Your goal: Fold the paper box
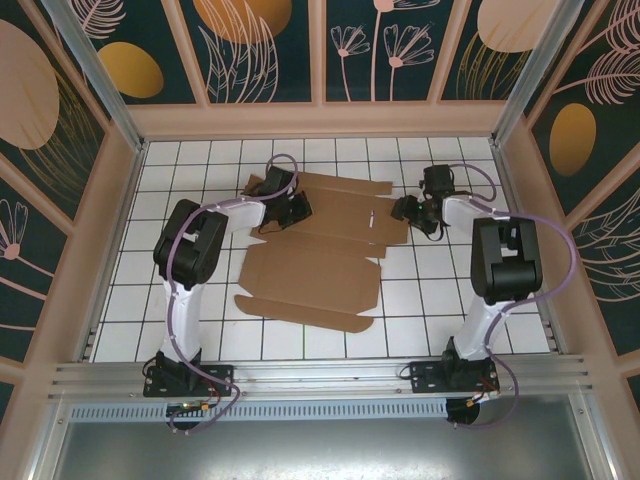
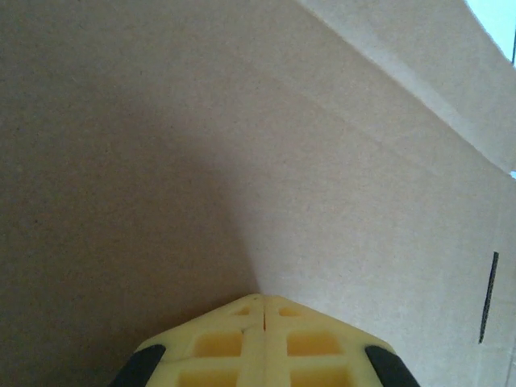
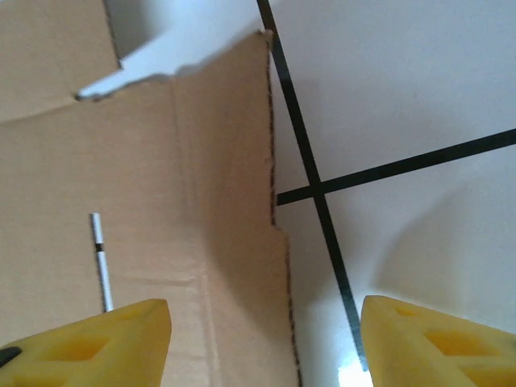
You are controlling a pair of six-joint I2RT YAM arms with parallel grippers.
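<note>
Open-top enclosure with dark flower-patterned walls [image 1: 270, 50] and a metal rail [image 1: 320, 375] along the near edge. Inside, a white tiled surface [image 1: 440, 310] crossed by black grid lines [image 3: 306, 161].

Between the two sets of jaws, and reaching back from them toward the arm bases: the paper box [image 1: 315, 280]. Plain brown cardboard, unfolded, lying flat as one die-cut sheet. Long panels running left to right, the right end angled slightly nearer the bases. A straight-edged flap on the near edge, narrower flaps along the far edge. Far-left corner of the sheet under the left jaws, far-right end just ahead of the right jaws.

Left arm [image 1: 190, 250] bent beside the sheet's left edge, right arm [image 1: 505, 260] off its right end, with a lilac cable [image 1: 180, 270] looped along the left one.

Left jaws: shut, yellow fingers [image 2: 218, 351] pressed together at the tips, nothing seen between them. Cardboard directly ahead of the tips and on every side, a crease slanting off to the right. Touching the sheet or just above it: cannot tell.

Right jaws: open wide, holding nothing. Left finger [image 3: 105, 339] over cardboard, right finger [image 3: 439, 339] over bare tile, the sheet's ragged cut edge between them. A thin slit [image 3: 100, 258] in the cardboard just ahead of the left finger.
</note>
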